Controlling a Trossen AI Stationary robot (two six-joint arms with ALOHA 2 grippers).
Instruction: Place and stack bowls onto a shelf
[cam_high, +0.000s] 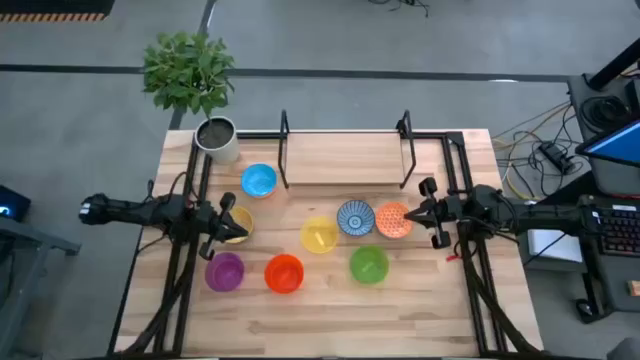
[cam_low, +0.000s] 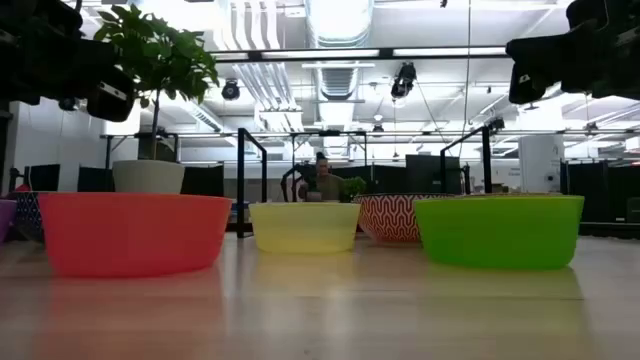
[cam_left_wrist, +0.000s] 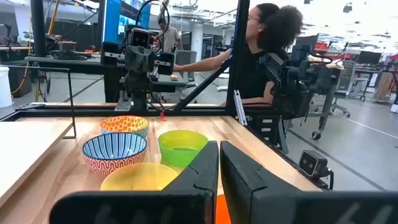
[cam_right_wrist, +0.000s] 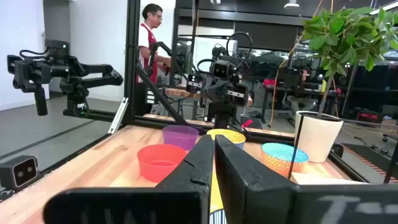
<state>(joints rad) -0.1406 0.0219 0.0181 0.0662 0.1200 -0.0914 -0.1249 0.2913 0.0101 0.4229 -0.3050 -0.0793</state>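
My right gripper (cam_high: 418, 212) sits right of centre in the high view, just beside the orange patterned bowl (cam_high: 393, 220). Its fingers are fully closed, and they hold nothing. My left gripper (cam_high: 226, 221) waits left of centre, over the mustard dotted bowl (cam_high: 236, 225), its fingers likewise closed and empty.

The shelf (cam_high: 346, 158) lies across the upper middle of the high view, its plank bare, so I judge that no bowl has been placed and the first pick is the step in hand. All eight bowls are loose on the table (cam_high: 330, 310):

- the light blue bowl (cam_high: 259, 181) just left of the shelf
- the yellow bowl (cam_high: 319, 236) and blue-white bowl (cam_high: 355, 217) at centre
- the purple bowl (cam_high: 225, 271), orange-red bowl (cam_high: 284, 273) and green bowl (cam_high: 369, 264) along the lower row

The plant pot (cam_high: 217, 139) stands at the upper left of the table (not mine to move).

Next, I think, I must spread the right fingers wide enough to straddle the patterned bowl's rim, come down over one wall and close. It nearly touches the blue-white bowl, so the outer edge looks the safer side to grip.
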